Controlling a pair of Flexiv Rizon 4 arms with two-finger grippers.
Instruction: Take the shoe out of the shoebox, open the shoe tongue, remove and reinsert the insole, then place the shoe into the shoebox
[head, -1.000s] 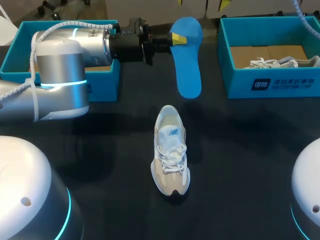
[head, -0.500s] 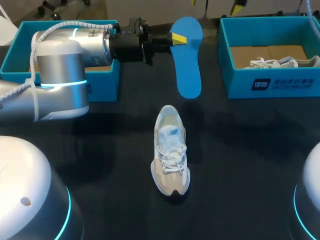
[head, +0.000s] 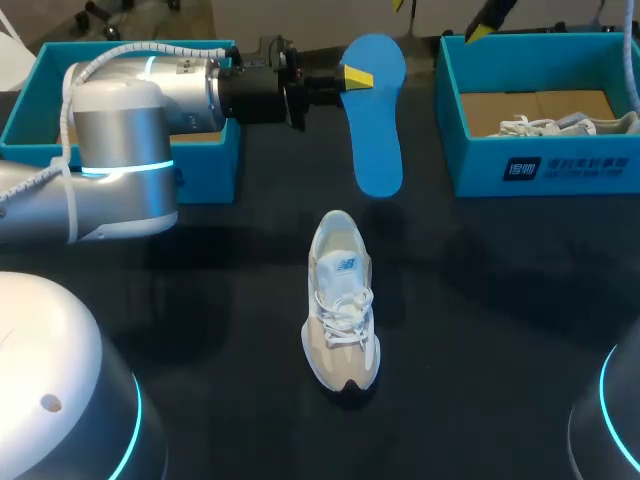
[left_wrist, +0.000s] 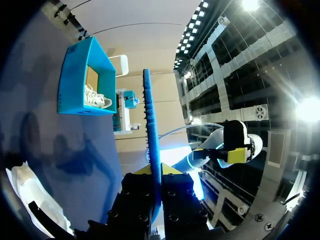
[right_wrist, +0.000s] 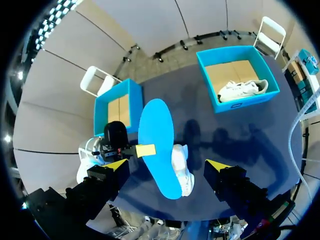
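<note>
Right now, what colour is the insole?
The insole is blue; head view shows it best.

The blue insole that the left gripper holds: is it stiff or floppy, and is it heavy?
Probably fairly stiff: the blue insole juts out from the left gripper, which pinches it near one end only, yet it looks nearly straight. Likely light: seen edge-on in the left wrist view, it is thin. It may flex somewhat when pushed into the shoe.

Dark logo and print on shoebox (head: 480, 170) front wall, unreadable, small emblem on shoe tongue (head: 340, 266)
</note>
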